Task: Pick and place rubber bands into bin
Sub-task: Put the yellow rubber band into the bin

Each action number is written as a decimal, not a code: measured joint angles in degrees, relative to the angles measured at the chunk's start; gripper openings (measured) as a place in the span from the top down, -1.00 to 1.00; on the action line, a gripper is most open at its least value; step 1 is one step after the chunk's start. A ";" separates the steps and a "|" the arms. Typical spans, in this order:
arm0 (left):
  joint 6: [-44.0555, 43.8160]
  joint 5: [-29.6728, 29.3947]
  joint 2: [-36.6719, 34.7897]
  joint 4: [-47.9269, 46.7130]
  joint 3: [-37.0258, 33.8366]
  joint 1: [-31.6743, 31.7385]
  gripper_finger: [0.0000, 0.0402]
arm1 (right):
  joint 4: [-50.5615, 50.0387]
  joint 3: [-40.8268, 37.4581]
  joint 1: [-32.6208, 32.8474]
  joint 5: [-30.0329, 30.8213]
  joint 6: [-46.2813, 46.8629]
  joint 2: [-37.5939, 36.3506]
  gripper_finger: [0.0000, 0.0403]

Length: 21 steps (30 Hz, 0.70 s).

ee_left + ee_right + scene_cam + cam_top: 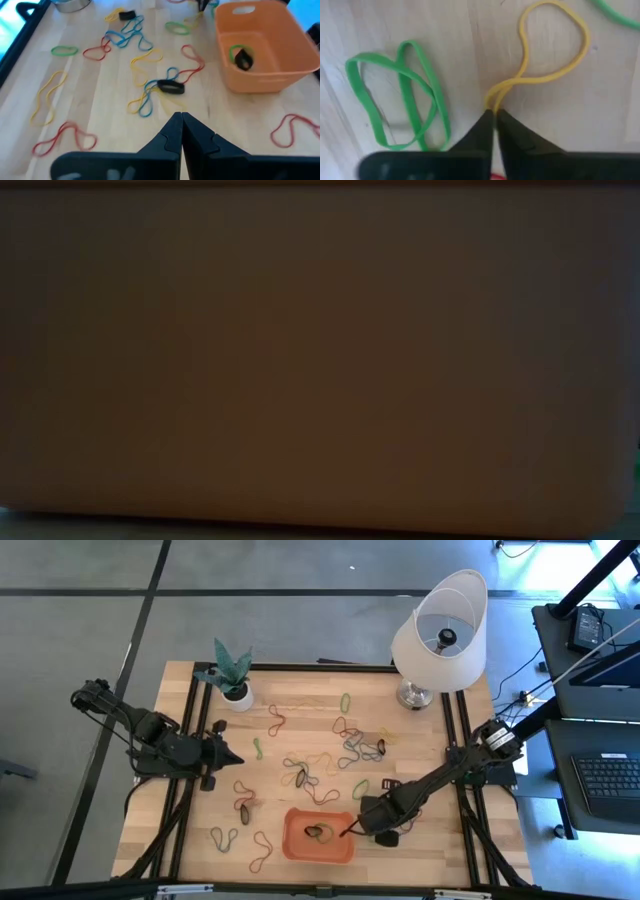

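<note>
Jaws of the right gripper point(493, 116) are seen pinched on one end of a yellow rubber band point(555, 75), its long loop trailing away across the wood. By the high view, the bin point(295, 845) is judged to lie just beside it at nine o'clock. The left gripper point(181, 120) is held pressed together, well apart at the table's nine o'clock edge.

We see 2 tall obstacles along the table's point(180, 840) far edge: a potted plant point(232, 675) at the left, a lamp point(440, 635) at the right. The orange bin point(300, 845) stands at the near edge. Between them, only flat rubber bands point(330, 760) lie scattered, leaving open passage.
</note>
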 joint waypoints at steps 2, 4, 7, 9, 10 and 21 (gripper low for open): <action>-0.72 -0.37 -0.50 -2.28 0.00 0.00 0.98 | -1.42 1.39 0.24 -0.34 2.37 0.21 0.96; -0.85 -0.46 -1.22 -2.35 0.00 0.00 0.98 | -4.07 3.49 0.50 -0.44 3.51 0.45 0.96; -0.81 -0.29 -3.15 -2.35 0.00 0.00 0.99 | -9.03 7.65 0.94 -1.01 3.80 -0.95 0.98; -0.78 -0.28 -4.74 -2.41 0.00 0.00 0.99 | -13.06 10.66 1.14 0.67 5.94 -2.65 0.98; -0.76 -0.32 -5.58 -2.42 0.00 0.00 0.99 | -15.25 12.16 1.31 2.17 7.02 -3.22 0.99; -0.36 -3.05 -10.58 -2.47 0.00 0.00 0.99 | -22.81 36.00 0.45 17.68 7.61 -5.21 0.99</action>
